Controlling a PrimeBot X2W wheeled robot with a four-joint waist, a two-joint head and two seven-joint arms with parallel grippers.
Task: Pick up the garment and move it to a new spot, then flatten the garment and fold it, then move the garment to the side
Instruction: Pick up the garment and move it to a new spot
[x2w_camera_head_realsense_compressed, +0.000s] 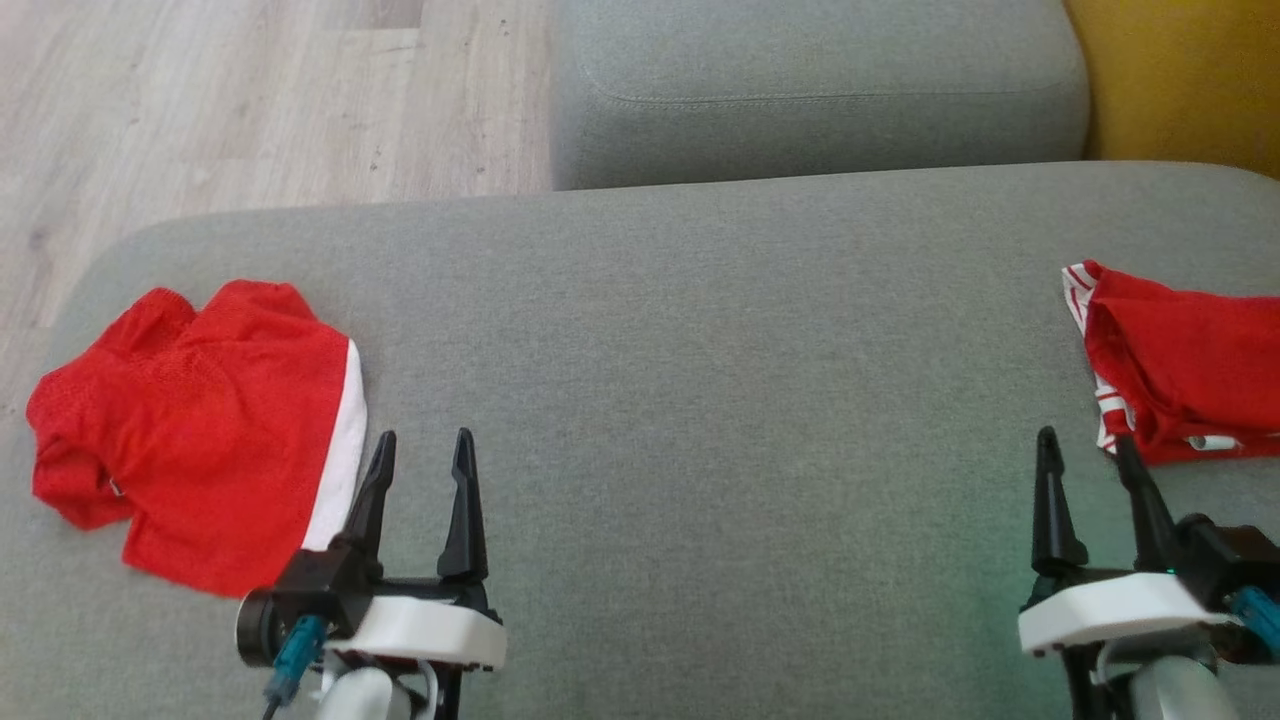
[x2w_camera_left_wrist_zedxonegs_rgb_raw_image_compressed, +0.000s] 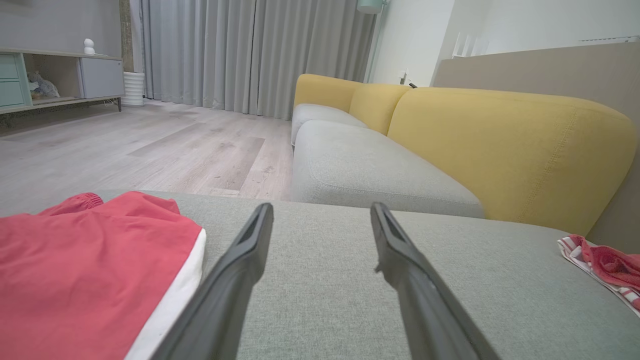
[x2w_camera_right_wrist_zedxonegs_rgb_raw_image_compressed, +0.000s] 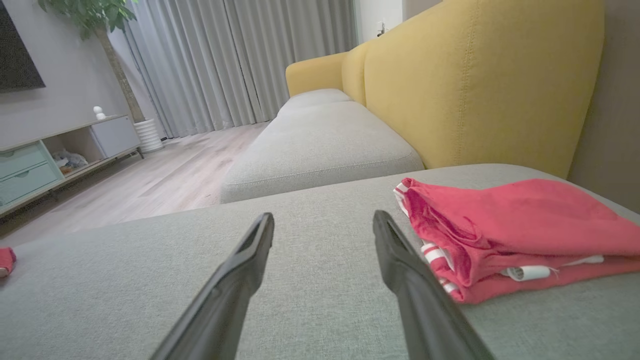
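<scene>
garment (x2w_camera_head_realsense_compressed: 190, 420), red with a white band, lies crumpled on the wide grey cushion (x2w_camera_head_realsense_compressed: 700, 400), at the far left part of it. a second red piece (x2w_camera_head_realsense_compressed: 1190, 360), folded, lies at the far right, so i judge that one as finished. my left gripper (x2w_camera_head_realsense_compressed: 424, 440) is the nearer one: the white band runs along just to the left of its fingers. my right gripper (x2w_camera_head_realsense_compressed: 1086, 440) is well apart from it. both stand wide open and hold nothing.
</scene>
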